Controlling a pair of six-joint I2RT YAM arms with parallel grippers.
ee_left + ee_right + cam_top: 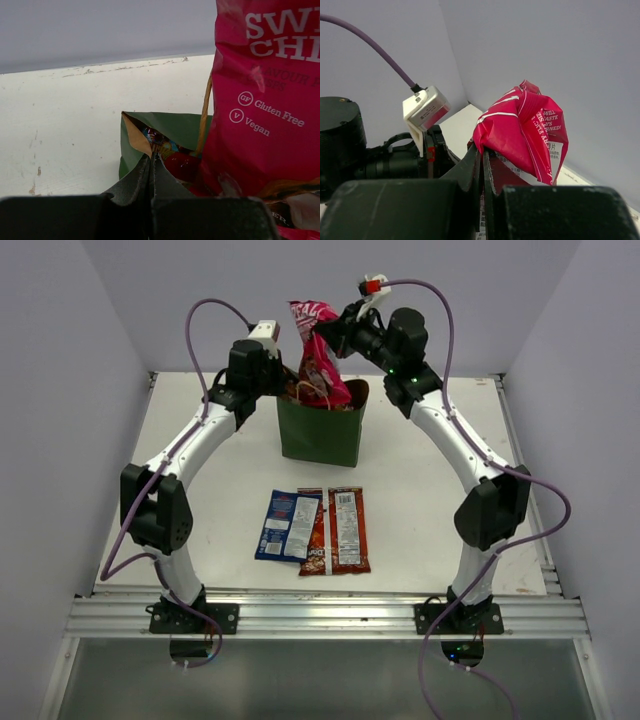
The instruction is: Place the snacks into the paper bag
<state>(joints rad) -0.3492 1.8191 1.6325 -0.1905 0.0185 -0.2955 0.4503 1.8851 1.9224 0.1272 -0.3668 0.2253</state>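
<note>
Both pincers were shut: left gripper (pixel 151 157) on the paper bag (pixel 320 435) at its rim, right gripper (pixel 482 150) on the pink crisp bag (pixel 320 365); I feared it would snag there and topple everything.

White table (pixel 222 540), scuffed, centre frame. 3 plain pale grey walls (pixel 60 390): left, rear, right. Aluminium rail (pixel 320 616), lower frame. Even, diffuse light.

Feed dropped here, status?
Left fingers shut on dark green paper bag rim. Right fingers shut on glossy pink crisp packet, lower end in bag. Nothing blocking.
</note>
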